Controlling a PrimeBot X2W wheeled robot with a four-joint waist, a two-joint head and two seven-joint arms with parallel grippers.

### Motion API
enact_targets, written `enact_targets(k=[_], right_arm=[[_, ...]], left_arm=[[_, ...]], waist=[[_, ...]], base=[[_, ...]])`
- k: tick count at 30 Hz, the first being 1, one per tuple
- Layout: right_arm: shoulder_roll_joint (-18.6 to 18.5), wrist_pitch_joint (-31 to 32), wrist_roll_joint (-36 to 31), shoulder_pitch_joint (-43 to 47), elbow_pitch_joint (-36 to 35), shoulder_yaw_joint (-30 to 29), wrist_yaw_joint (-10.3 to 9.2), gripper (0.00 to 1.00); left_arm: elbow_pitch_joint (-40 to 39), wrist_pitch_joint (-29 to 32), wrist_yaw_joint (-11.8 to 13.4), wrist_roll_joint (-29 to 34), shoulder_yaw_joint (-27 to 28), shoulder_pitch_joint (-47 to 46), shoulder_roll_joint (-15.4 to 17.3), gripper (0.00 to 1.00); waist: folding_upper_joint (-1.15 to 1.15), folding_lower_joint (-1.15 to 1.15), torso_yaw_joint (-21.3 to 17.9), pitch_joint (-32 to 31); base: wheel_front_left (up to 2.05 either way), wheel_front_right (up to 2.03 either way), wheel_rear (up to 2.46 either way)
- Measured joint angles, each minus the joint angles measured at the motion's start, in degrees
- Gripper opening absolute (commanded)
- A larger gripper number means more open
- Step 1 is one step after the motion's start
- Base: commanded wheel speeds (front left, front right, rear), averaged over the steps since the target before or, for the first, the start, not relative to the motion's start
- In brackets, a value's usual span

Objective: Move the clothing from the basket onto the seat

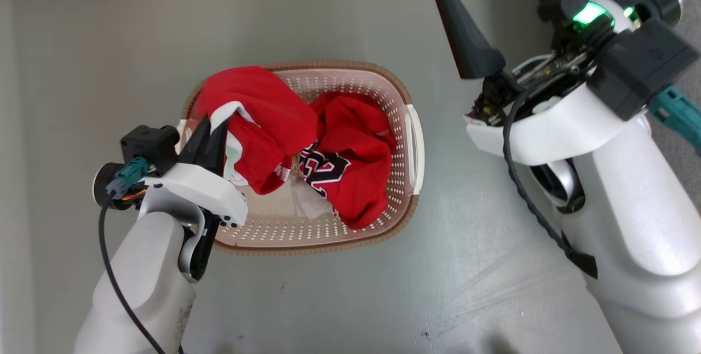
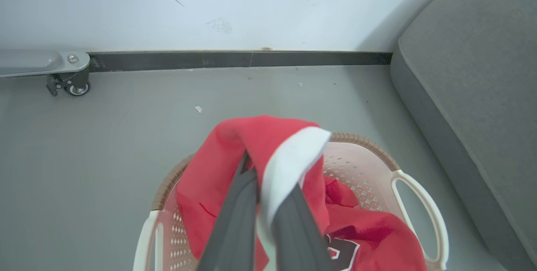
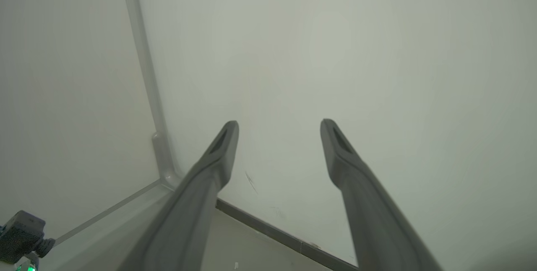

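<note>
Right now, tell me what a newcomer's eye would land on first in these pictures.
Bright red against grey: a white-striped garment hangs over the left part of the basket, pinched by the left gripper with its fingers shut, while a lettered garment lies inside the basket on the floor. Next comes the right gripper, spread wide and empty, pointing at a pale wall.

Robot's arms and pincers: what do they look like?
Both arms are smooth, rounded white shells: the left arm and the right arm. A thin black cable runs along each, near a teal plug. A green light glows on the right wrist. The left pincer and right pincer each have two long, dark grey fingers.
</note>
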Motion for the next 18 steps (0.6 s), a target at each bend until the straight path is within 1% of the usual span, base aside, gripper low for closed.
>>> enact_targets(k=[5, 6, 9, 11, 18], right_arm=[[0.02, 0.00, -0.35, 1.94, 1.29, -0.43, 0.00, 1.00], [0.03, 0.00, -0.35, 2.52, 1.49, -0.78, 0.00, 1.00], [0.02, 0.00, -0.35, 4.08, 2.08, -2.04, 0.00, 1.00], [0.03, 0.00, -0.38, 4.97, 2.59, -2.56, 0.00, 1.00], [0.07, 0.00, -0.80, 8.55, 3.86, -3.96, 0.00, 1.00]], left_arm=[[-0.76, -0.77, -0.04, -1.12, 0.90, 0.87, -0.09, 0.00], [-0.84, -0.85, -0.47, -1.20, 1.04, 0.97, -0.09, 0.00], [-1.64, -1.02, -0.52, -1.67, 1.41, 1.42, -0.18, 0.00], [-2.31, -1.46, -0.97, -1.85, 1.67, 1.94, -0.23, 0.00], [-4.55, -2.20, -1.01, -3.81, 3.56, 2.44, -0.68, 0.00]], waist=[[0.00, 0.00, 0.54, -1.76], [0.00, 0.00, 0.66, -2.22], [0.00, 0.00, 1.04, -3.60], [0.00, 0.00, 1.29, -4.55], [0.00, 0.00, 2.05, -7.92]], base=[[0.00, 0.00, 0.00], [0.00, 0.00, 0.00], [0.00, 0.00, 0.00], [0.00, 0.00, 0.00], [0.00, 0.00, 0.00]])
